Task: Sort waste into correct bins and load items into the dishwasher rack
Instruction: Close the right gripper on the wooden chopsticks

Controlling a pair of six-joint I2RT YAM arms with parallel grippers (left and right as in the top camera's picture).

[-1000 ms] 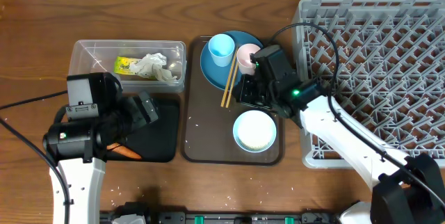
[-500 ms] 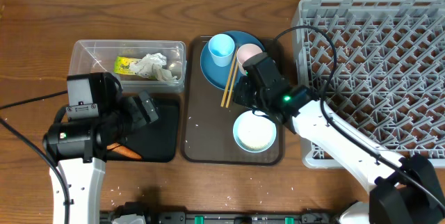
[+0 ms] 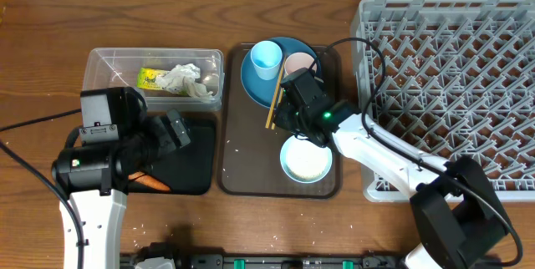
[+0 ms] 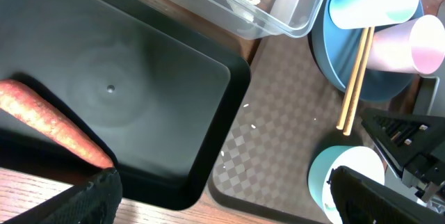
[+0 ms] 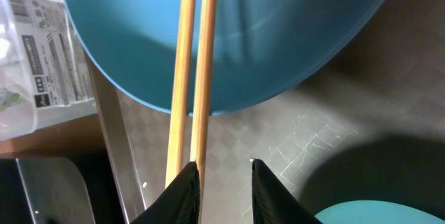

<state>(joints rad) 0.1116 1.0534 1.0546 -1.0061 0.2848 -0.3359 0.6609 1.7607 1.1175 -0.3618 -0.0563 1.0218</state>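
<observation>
At ten o'clock on the counter [image 3: 50,35] sits the clear tub [image 3: 113,93]. The crumpled tissue [image 3: 185,81] and the yellow-green wrapper [image 3: 150,78] lie inside it, so I count that part of the sorting as done. Just below, at eight o'clock, the black tray [image 3: 196,164] holds the carrot piece [image 4: 52,123] near its lower left corner. My left pincer [image 3: 171,131] hangs over that tray with its jaws wide apart and nothing between them.

A few rice grains [image 4: 254,110] lie loose on the brown serving tray [image 3: 251,148] at the centre, and more white specks dot the counter near seven o'clock. I judge those to be the waste left to clear.

At the serving tray's twelve o'clock end, the blue plate [image 3: 253,81] carries the light blue cup [image 3: 267,58] and the pink cup [image 3: 292,63] side by side. The chopsticks [image 5: 195,78] slant off the plate's rim down onto the tray toward six o'clock. My right pincer [image 5: 224,182] is low over their lower ends, jaws a narrow way apart. The wrist view shows only bare tray in the gap, with the stick ends meeting one finger, so nothing is clamped. The white bowl [image 3: 306,157] sits at the tray's five o'clock, just beside that arm.

At three o'clock stands the rack [image 3: 443,6], and I see no dish in it. All five items remain to load, and I take the chopsticks to be the step in hand.
</observation>
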